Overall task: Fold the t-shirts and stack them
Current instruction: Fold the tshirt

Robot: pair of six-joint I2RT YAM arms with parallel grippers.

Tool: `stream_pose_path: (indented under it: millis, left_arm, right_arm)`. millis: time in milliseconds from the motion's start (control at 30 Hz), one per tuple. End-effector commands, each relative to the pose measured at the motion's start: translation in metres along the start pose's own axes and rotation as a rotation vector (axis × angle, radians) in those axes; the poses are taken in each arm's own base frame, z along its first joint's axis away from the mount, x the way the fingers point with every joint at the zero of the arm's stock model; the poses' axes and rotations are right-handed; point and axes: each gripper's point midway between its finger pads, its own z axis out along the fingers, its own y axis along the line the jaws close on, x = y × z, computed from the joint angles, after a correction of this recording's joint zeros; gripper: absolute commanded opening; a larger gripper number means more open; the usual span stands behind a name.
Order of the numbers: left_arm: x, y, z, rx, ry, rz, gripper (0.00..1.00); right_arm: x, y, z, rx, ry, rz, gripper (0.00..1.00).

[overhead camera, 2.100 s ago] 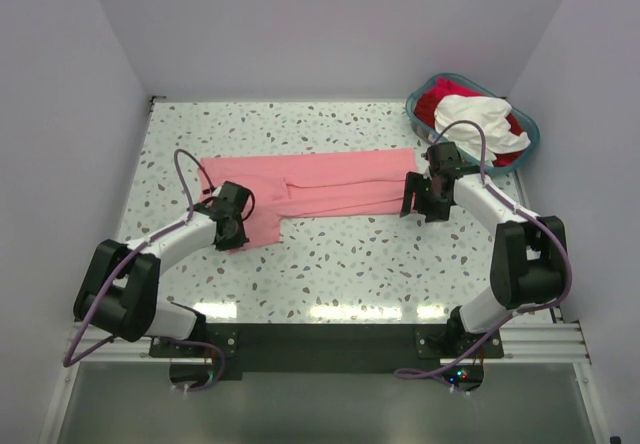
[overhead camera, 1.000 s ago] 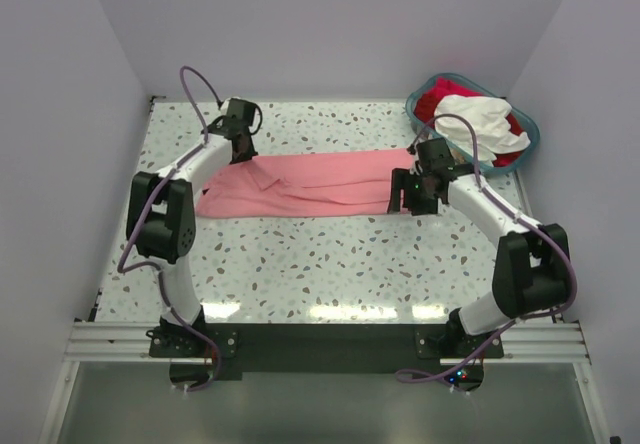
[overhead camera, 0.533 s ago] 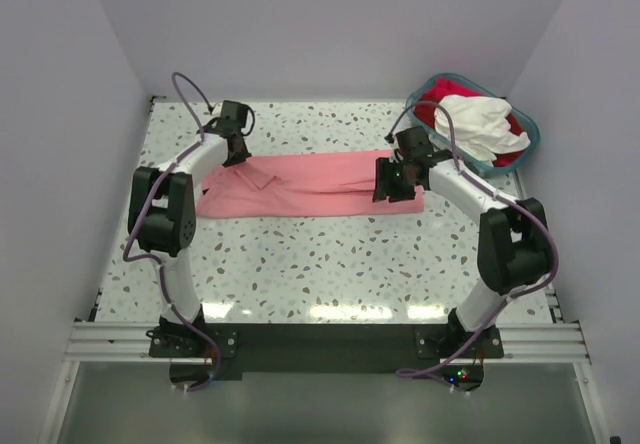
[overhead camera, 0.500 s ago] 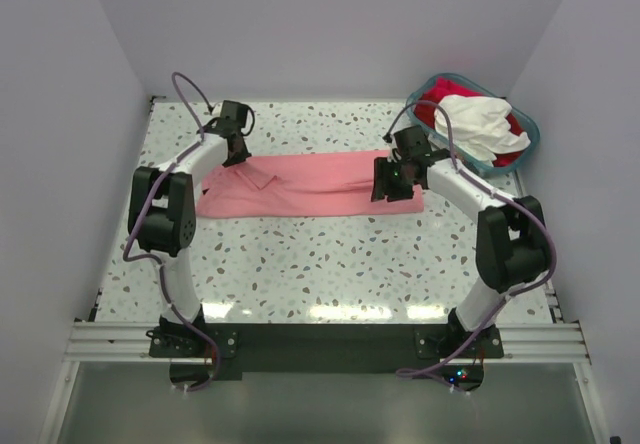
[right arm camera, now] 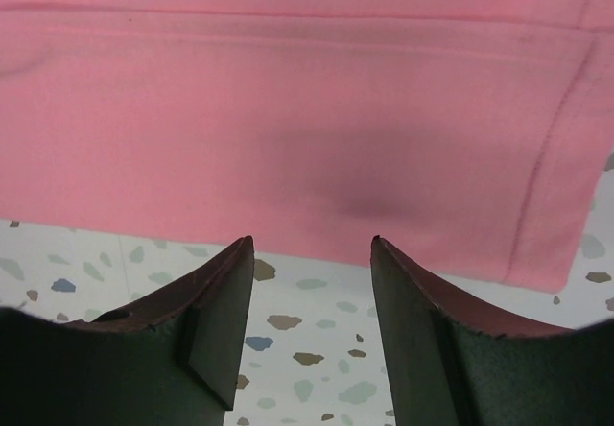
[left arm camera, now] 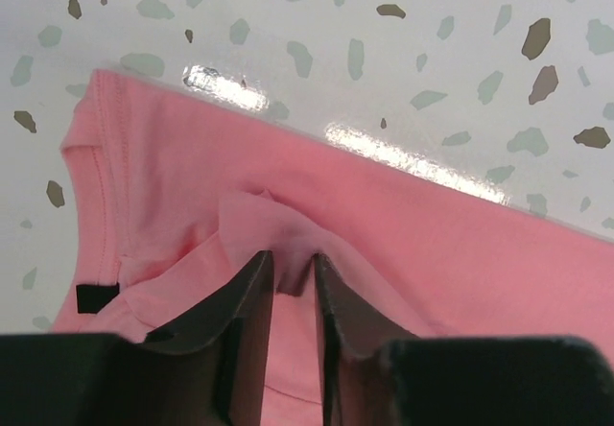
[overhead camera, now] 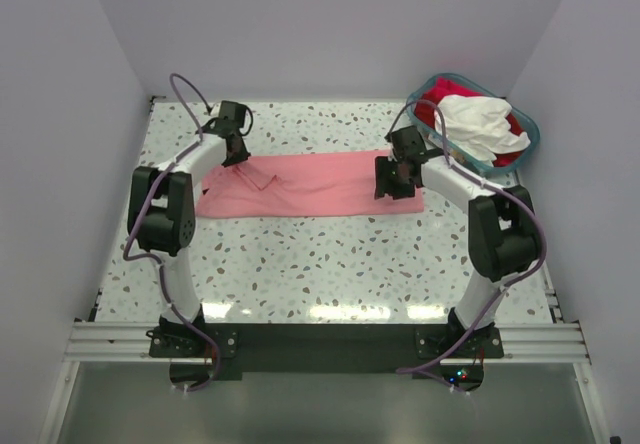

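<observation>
Pale walls (overhead camera: 330,34) close in a white speckled surface (overhead camera: 350,254). The pink tee (overhead camera: 320,179) lies on its far half, already folded into a long strip. The strip runs left to right. That is the thing I care about most, because I think the next fold brings one short end over the other.

My left gripper (overhead camera: 232,149) is at the far left end of the strip, by the neck. In the left wrist view its fingers are almost together, and a small ridge of pink cloth sits in the thin gap. I cannot tell if it is pinching that ridge or has let it go. The dark tag (left arm camera: 96,298) shows just left of the fingers.

My right gripper (overhead camera: 393,179) is at the right end, over the near edge of the strip. Its fingers stand wide apart and hold nothing. In the right wrist view the cloth edge lies just ahead of the tips, with bare surface under them. The hem at the right end is a little to the right.

So each arm is closest to its own end. To grab the right end, I think the right gripper must go a little farther away from me and then down.

The basket (overhead camera: 533,136) at the far right holds a white tee (overhead camera: 480,124) and a red tee (overhead camera: 432,99), near the right arm.
</observation>
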Motion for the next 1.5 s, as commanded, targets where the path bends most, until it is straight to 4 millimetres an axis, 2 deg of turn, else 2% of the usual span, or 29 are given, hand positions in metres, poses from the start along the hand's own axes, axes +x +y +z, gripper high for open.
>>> stream_pose_path:
  millis: [0,33,67,100,133,167,200,233,267,300,333,367,400,433,500,533,667,867,1000,1100,1133,1200,1233,1300,1333,1400,1467]
  left_arm:
    - [-0.032,0.006,-0.021,0.040,-0.087,-0.086,0.31]
    - [-0.025,0.012,-0.022,0.032,-0.078,-0.095,0.36]
    - [-0.032,0.018,-0.032,0.044,-0.096,-0.117,0.46]
    - [-0.032,0.023,-0.036,0.049,-0.096,-0.127,0.52]
    - [-0.020,0.032,-0.036,0.038,-0.073,-0.133,0.56]
    - [-0.026,0.040,-0.047,0.049,-0.092,-0.158,0.65]
    - [-0.023,0.046,-0.050,0.049,-0.090,-0.171,0.68]
    - [-0.006,0.057,-0.049,0.032,-0.064,-0.172,0.70]
    - [-0.011,0.068,-0.059,0.033,-0.086,-0.199,0.72]
    - [-0.006,0.075,-0.061,0.026,-0.084,-0.210,0.73]
    - [0.012,0.087,-0.059,0.004,-0.055,-0.217,0.73]
    - [0.010,0.098,-0.067,-0.001,-0.072,-0.241,0.73]
    - [0.017,0.103,-0.068,-0.011,-0.066,-0.245,0.73]
    - [0.034,0.118,-0.064,-0.041,-0.041,-0.258,0.74]
    - [0.043,0.133,-0.066,-0.063,-0.036,-0.281,0.74]
    - [0.055,0.141,-0.064,-0.078,-0.015,-0.293,0.74]
    - [0.074,0.148,-0.054,-0.077,0.024,-0.320,0.73]
    - [0.074,0.138,-0.040,-0.042,0.052,-0.328,0.71]
    - [0.075,0.136,-0.036,-0.036,0.050,-0.340,0.65]
    - [0.082,0.135,-0.032,-0.033,0.076,-0.345,0.53]
    - [0.089,0.138,-0.030,-0.041,0.093,-0.349,0.45]
    - [0.098,0.143,-0.030,-0.048,0.113,-0.363,0.35]
    - [0.106,0.151,-0.030,-0.062,0.129,-0.390,0.23]
    - [0.116,0.158,-0.032,-0.059,0.151,-0.425,0.13]
    - [0.125,0.168,-0.035,-0.071,0.159,-0.453,0.06]
    - [0.142,0.176,-0.038,-0.082,0.191,-0.473,0.02]
    - [0.149,0.182,-0.045,-0.085,0.201,-0.493,0.01]
  right_arm:
    - [-0.031,-0.014,-0.014,0.037,-0.112,0.057,0.56]
    - [-0.029,-0.023,-0.013,0.043,-0.108,0.083,0.56]
    - [-0.027,-0.028,-0.013,0.049,-0.106,0.112,0.56]
    - [-0.028,-0.032,-0.016,0.050,-0.117,0.133,0.57]
    - [-0.025,-0.037,-0.015,0.029,-0.112,0.164,0.57]
    - [-0.024,-0.040,-0.015,0.024,-0.117,0.189,0.57]
    - [-0.023,-0.042,-0.015,0.015,-0.119,0.223,0.57]
    - [-0.021,-0.049,-0.015,0.016,-0.126,0.251,0.57]
    - [-0.020,-0.050,-0.015,0.008,-0.126,0.274,0.57]
    - [-0.020,-0.052,-0.015,0.008,-0.130,0.284,0.57]
    - [-0.016,-0.055,-0.014,0.010,-0.128,0.294,0.57]
    - [-0.016,-0.055,-0.014,0.010,-0.128,0.302,0.57]
    - [-0.017,-0.056,-0.014,0.007,-0.137,0.310,0.57]
    - [-0.014,-0.057,-0.014,0.006,-0.136,0.317,0.57]
    - [-0.015,-0.056,-0.013,-0.001,-0.144,0.325,0.57]
    - [-0.013,-0.057,-0.012,-0.001,-0.141,0.328,0.57]
    - [-0.013,-0.057,-0.007,-0.009,-0.131,0.339,0.57]
    - [-0.012,-0.063,-0.003,-0.010,-0.133,0.368,0.57]
    - [-0.007,-0.072,-0.001,-0.003,-0.131,0.392,0.57]
    - [-0.003,-0.077,0.003,-0.007,-0.128,0.422,0.57]
    - [0.005,-0.083,0.006,0.004,-0.112,0.440,0.57]
    - [0.011,-0.088,0.009,0.012,-0.099,0.462,0.57]
    - [0.018,-0.095,0.011,0.025,-0.086,0.481,0.57]
    - [0.028,-0.102,0.013,0.042,-0.064,0.511,0.57]
    - [0.034,-0.105,0.014,0.050,-0.050,0.524,0.57]
    - [0.044,-0.118,0.013,0.075,-0.024,0.565,0.57]
    - [0.051,-0.127,0.010,0.096,-0.012,0.578,0.57]
